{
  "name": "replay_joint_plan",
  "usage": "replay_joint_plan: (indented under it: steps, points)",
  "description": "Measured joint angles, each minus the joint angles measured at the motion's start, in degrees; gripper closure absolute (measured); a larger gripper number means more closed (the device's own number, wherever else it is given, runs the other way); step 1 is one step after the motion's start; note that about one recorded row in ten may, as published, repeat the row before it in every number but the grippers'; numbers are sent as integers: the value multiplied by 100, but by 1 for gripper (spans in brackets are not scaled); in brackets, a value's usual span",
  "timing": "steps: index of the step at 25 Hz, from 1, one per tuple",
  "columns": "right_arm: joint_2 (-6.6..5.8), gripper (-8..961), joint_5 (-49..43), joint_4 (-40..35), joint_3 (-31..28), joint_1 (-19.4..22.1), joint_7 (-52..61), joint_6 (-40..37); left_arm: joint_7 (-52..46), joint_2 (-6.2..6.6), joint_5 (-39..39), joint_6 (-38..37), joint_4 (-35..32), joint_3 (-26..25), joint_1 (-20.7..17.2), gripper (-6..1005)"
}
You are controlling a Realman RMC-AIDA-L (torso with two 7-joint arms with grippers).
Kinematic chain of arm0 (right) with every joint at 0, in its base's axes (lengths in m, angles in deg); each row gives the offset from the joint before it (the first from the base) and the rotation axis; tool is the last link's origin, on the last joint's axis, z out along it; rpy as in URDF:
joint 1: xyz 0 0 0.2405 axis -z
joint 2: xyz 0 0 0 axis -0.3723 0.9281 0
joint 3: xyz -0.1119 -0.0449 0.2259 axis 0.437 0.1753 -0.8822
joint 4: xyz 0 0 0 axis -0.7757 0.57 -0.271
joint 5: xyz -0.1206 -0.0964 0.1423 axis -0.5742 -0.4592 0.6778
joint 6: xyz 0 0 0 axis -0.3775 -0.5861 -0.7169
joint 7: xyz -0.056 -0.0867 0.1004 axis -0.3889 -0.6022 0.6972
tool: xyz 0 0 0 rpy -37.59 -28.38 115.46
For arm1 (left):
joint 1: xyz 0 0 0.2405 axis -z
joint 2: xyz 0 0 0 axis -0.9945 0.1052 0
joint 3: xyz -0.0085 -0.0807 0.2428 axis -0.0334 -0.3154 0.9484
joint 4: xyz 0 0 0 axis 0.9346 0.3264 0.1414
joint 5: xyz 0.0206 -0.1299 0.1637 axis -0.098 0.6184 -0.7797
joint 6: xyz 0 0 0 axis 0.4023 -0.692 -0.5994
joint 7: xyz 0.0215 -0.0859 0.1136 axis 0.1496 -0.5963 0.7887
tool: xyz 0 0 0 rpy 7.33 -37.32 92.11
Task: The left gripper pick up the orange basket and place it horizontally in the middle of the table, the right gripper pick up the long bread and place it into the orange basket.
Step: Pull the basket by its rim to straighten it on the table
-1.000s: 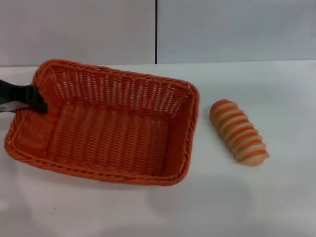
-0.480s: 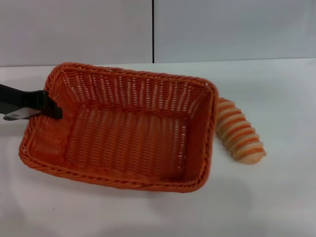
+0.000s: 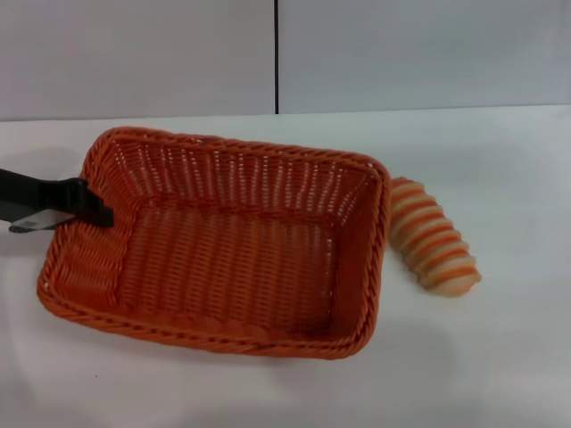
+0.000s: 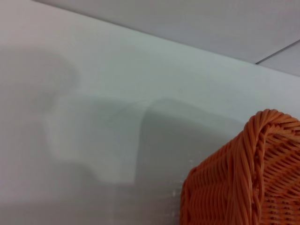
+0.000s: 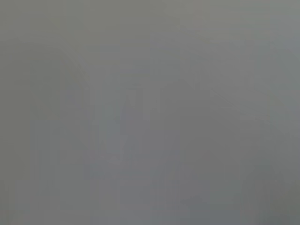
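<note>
White table (image 3: 500,357) runs back to a pale grey wall with one dark vertical seam. On it lies the orange basket (image 3: 223,259), its long side running across the head view, a little skewed, open side up and nothing inside.

From the left edge of the head view the left gripper (image 3: 89,209) reaches in as a slim black bar. Its dark tip sits right at the rim of the basket's left short wall and seems clamped on that rim, one finger over the inside face; the outer side of the grip is hidden by the bar itself.

Just beside the basket's right short wall lies the bread (image 3: 434,248), a tan loaf with orange-brown ridges, on the table and angled away from the basket toward the near right. Its far end is touching, or all but touching, the basket's corner; the view does not settle which.

Only the head view shows the bread and the whole basket. The left wrist view gives only one woven corner of the basket (image 4: 243,183) against bare table (image 4: 93,93), with soft grey shadows beside it and no fingers in sight. The right wrist view is a flat grey field with nothing to make out, and the right gripper appears in no picture.
</note>
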Motion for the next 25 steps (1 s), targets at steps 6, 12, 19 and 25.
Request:
replay_joint_plan:
  steps: [6, 12, 19, 25]
  points:
    - [1, 288, 6, -1, 18, 6, 0, -2, 12, 19, -411, -44, -43, 241, 86, 861]
    - [1, 288, 6, 1, 9, 14, -1, -4, 15, 39, -449, -85, 31, 225, 160, 861]
    - [6, 288, 6, 5, 7, 18, -50, -6, 26, 59, -414, -102, 161, 150, 185, 834]
    - [13, 287, 3, 6, 4, 1, -54, 3, 26, 81, -407, -222, 238, -75, 156, 771]
